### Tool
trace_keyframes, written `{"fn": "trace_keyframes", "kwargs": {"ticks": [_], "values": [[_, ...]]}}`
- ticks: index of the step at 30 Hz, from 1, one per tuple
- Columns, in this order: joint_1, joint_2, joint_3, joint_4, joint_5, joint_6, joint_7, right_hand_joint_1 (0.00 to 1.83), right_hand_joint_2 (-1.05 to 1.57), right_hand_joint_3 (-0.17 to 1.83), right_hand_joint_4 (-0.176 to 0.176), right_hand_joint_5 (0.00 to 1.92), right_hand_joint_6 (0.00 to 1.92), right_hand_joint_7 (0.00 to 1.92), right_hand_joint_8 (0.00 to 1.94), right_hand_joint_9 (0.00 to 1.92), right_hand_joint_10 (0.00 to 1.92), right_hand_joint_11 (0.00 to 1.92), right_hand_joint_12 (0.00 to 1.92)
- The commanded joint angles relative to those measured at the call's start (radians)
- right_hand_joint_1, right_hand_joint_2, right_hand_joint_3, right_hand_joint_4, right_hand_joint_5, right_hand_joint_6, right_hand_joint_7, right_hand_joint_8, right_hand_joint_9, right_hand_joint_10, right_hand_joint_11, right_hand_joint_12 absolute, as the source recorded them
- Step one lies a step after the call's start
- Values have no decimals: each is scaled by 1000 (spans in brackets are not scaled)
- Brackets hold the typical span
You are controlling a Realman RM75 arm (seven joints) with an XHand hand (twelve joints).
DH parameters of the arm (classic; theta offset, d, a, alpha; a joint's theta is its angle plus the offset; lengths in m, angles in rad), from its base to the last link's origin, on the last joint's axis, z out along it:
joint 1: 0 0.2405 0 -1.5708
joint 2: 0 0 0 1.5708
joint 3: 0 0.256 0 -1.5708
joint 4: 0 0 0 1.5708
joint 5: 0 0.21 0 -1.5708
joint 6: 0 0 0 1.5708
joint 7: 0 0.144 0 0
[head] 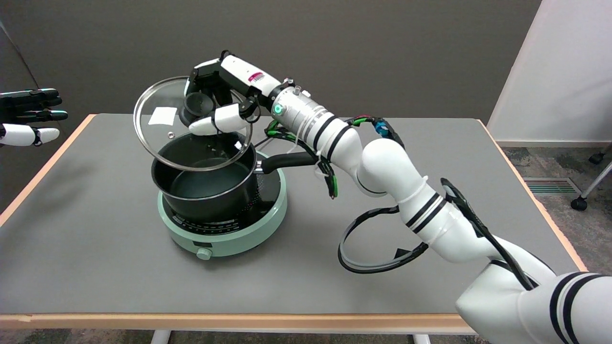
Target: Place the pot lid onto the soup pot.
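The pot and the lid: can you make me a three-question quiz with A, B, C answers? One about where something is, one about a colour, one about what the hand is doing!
1. Where does the soup pot sit?
A. on the round cooker
B. on the bare table
C. on the floor

2. What colour is the cooker?
A. red
B. pale green
C. yellow

3. What is the right hand doing?
A. resting on the table
B. pressing the cooker's knob
C. holding the glass lid tilted above the pot

Answers:
1 A, the pot stands on the cooker's top.
2 B, its body is mint-coloured.
3 C, the fingers grip the lid's knob.
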Motion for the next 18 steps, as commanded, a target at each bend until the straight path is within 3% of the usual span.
{"fn": "trace_keyframes", "kwargs": {"ticks": [1,2,3,18], "values": [[82,-28,68,-69,-313,-371,302,1356,786,821,40,731,1075,870,1464,783,1879,687,1921],[90,-36,77,-82,-326,-409,319,1229,1128,231,-145,678,1229,835,1530,770,1859,698,1921],[96,-39,84,-88,-330,-430,320,1207,1192,123,-176,662,1267,829,1536,770,1859,698,1921],[218,-41,95,-155,-339,-609,361,1206,1225,56,-176,648,1282,832,1518,763,1861,665,1921]]}}
